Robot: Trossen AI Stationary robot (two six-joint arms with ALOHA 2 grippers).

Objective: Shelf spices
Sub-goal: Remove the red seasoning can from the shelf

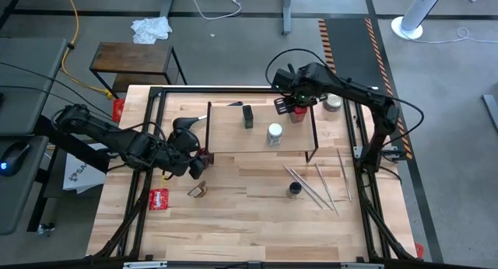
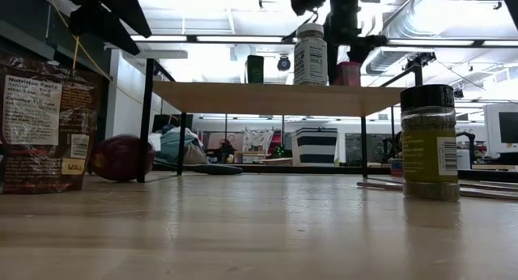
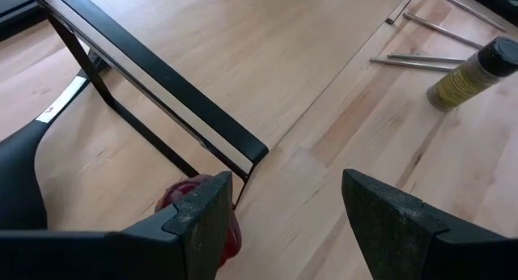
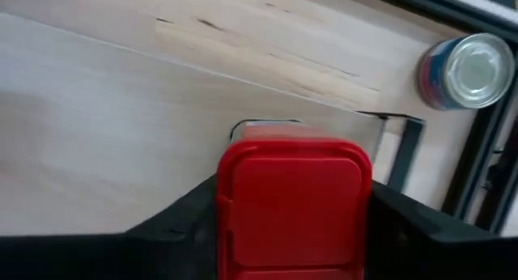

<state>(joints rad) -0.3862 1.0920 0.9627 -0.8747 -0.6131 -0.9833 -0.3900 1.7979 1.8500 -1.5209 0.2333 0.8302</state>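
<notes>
Right gripper is over the far right end of the shelf, fingers closed against both sides of the red-capped jar, which stands on the board. Also on the shelf: white-capped jar near its front edge, dark jar toward the middle. Another dark-capped jar stands on the counter in front of the shelf, beside thin metal rods. Left gripper hangs open and empty off the shelf's left front corner.
</notes>
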